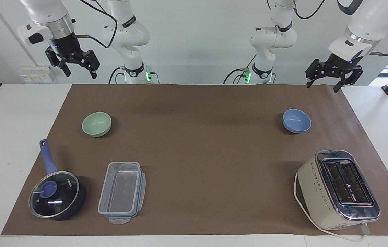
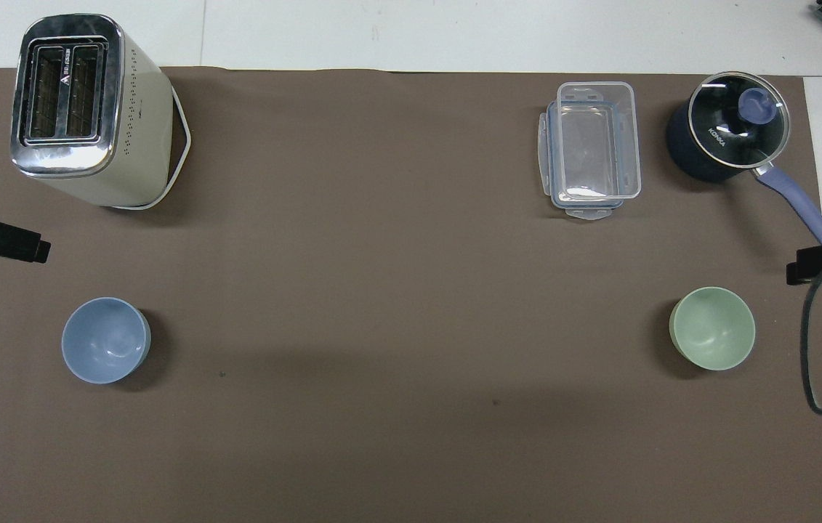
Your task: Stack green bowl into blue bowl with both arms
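Upright, green bowl (image 1: 96, 124) and blue bowl (image 1: 296, 120) face mouth-up; both grippers' fingers spread wide, empty.

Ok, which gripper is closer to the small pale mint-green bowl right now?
Right. The right gripper hangs open, raised at the green bowl's end of the table; the left gripper hangs open over the other end, by the blue bowl.

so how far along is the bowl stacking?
Nothing done yet. The green bowl sits alone on the mat toward the right arm's end, the blue bowl toward the left arm's end, both empty. In hand: nothing; the right gripper and left gripper hang open and raised at the robots' edge of the mat. Left: pick up the green bowl, bring it over and nest it in the blue one.
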`<state>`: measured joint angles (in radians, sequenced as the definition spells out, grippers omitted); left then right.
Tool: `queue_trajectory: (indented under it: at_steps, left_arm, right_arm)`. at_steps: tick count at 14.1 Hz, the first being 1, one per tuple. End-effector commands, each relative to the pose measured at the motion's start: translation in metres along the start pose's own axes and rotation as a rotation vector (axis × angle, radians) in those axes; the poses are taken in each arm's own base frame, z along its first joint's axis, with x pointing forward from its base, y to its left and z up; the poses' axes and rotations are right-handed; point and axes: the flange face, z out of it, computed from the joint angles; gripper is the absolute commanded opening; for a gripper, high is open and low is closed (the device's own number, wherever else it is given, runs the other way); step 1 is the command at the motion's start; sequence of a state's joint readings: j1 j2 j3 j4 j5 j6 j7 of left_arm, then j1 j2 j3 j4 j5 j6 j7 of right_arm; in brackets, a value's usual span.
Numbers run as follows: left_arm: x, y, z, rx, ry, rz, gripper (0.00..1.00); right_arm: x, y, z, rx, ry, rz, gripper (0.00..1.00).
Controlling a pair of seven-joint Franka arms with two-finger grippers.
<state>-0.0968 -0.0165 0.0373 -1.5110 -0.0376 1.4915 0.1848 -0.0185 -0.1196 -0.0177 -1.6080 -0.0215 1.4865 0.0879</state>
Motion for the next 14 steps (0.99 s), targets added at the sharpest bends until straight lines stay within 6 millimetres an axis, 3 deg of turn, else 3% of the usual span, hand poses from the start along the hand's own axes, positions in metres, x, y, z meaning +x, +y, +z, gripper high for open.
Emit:
queue_trajectory:
  at_steps: [1, 4, 8, 12, 14]
  left_arm:
    - [-0.006, -0.009, 0.001, 0.002, -0.001, -0.01, 1.0]
    - [-0.008, -0.012, 0.005, 0.0, -0.007, -0.013, 1.0]
    - [-0.013, -0.035, 0.01, -0.004, -0.014, -0.014, 1.0]
    - [-0.021, -0.048, 0.031, -0.011, -0.033, 0.0, 1.0]
    - [-0.03, -0.064, 0.05, -0.013, -0.025, -0.028, 1.0]
  right_arm:
    - [-0.003, 0.001, -0.003, 0.01, -0.004, -0.02, 1.0]
    - [-0.002, 0.001, -0.002, 0.01, -0.005, -0.021, 1.0]
    - [-0.002, 0.001, -0.002, 0.01, -0.005, -0.021, 1.0]
    - [-0.002, 0.002, -0.002, 0.01, -0.005, -0.019, 1.0]
    - [-0.002, 0.001, -0.002, 0.01, -0.005, -0.021, 1.0]
